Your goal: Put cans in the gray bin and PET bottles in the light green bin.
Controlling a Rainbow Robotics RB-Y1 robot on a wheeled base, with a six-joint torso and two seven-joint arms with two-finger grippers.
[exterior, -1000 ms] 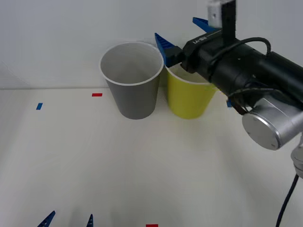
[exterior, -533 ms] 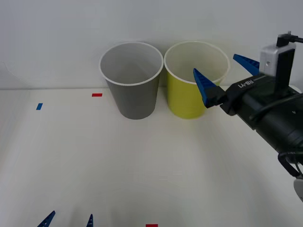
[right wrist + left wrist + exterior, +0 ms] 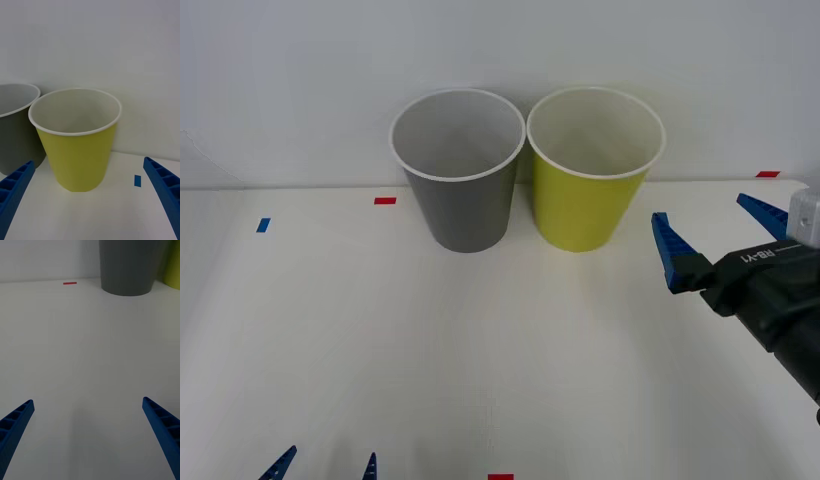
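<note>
right hand point(image 3: 715, 232) spread, empty, near the tall tapered yellow-green bin point(image 3: 590, 200), on its right | left hand point(image 3: 325, 466) splayed, idle, well off from it | dark gray tapered bin point(image 3: 465, 205) touching its left | white tabletop point(image 3: 480, 350) carries no can, bottle; sorting seemingly finished
</note>
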